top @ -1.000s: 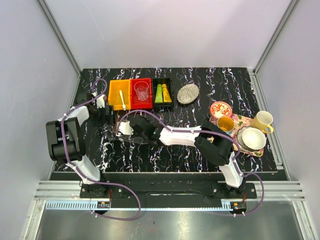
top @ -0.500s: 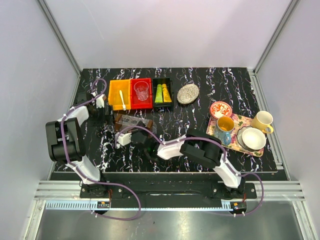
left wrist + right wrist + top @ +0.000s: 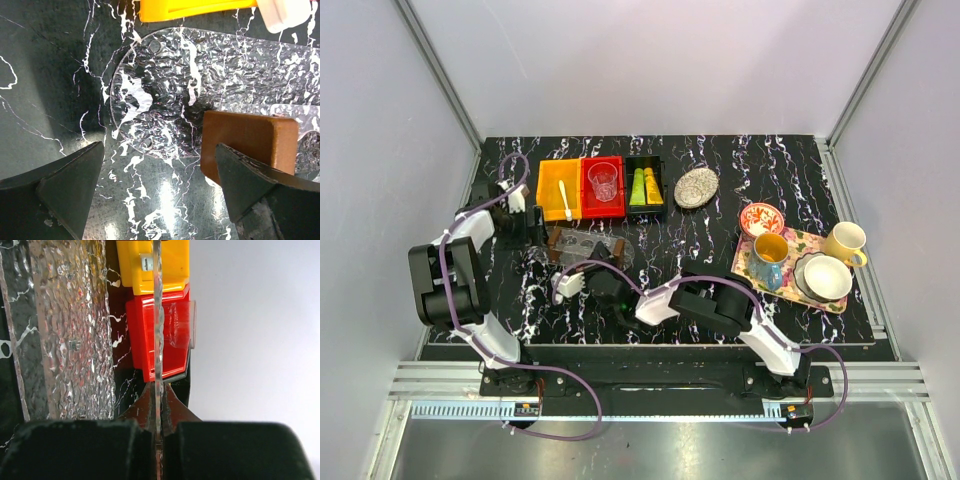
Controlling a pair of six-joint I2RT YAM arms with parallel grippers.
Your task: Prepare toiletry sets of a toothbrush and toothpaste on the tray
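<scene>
Jaws of the right gripper [image 3: 156, 392] are pinching the tray [image 3: 584, 243] rim, the left gripper's [image 3: 160, 157] hanging spread above it, apparently positioning it; toothbrush [image 3: 565, 201] and toothpaste [image 3: 644, 186] are lying in bins [image 3: 551, 178], awaiting fetching

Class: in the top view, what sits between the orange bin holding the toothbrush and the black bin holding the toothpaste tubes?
A red bin holding a clear glass; the top external view shows it.
</scene>
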